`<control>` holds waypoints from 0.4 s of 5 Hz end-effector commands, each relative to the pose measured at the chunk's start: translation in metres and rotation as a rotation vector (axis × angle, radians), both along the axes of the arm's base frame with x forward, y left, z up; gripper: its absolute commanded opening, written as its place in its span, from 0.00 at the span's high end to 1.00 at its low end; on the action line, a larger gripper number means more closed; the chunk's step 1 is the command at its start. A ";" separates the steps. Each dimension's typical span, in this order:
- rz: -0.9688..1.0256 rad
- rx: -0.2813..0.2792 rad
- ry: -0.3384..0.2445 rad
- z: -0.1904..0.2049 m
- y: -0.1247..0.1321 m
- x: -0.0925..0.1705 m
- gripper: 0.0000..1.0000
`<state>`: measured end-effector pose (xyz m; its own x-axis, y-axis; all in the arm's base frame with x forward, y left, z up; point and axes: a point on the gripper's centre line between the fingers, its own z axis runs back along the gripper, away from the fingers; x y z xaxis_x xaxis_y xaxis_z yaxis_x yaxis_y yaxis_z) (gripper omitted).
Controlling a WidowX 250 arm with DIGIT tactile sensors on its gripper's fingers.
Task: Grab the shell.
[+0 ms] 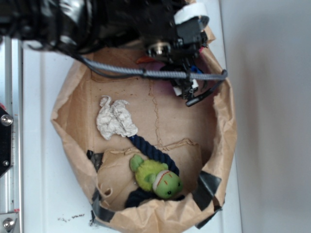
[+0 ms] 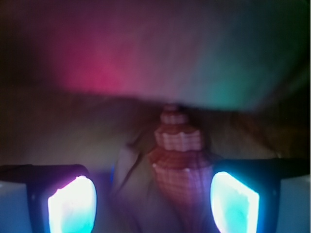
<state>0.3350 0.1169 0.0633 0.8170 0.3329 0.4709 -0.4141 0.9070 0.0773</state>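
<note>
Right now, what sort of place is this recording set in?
Likely a lab bench bin-picking setup: a taped brown paper bin on a white table, holding a shell, plush toy and paper wad.

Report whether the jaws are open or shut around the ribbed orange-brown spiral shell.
Open: in the wrist view the ribbed orange-brown spiral shell lies between the glowing pads, gaps both sides.

The shell [image 2: 180,160], reddish-brown and ribbed, lies with its stepped spire pointing away, seemingly near the paper bag's [image 1: 221,145] top edge.
</note>
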 end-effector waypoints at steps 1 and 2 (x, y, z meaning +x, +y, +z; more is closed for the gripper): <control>-0.023 0.025 -0.143 -0.003 -0.004 0.013 0.00; -0.018 0.054 -0.143 -0.011 -0.008 0.016 0.00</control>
<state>0.3477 0.1099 0.0438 0.7468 0.3164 0.5850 -0.4291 0.9013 0.0603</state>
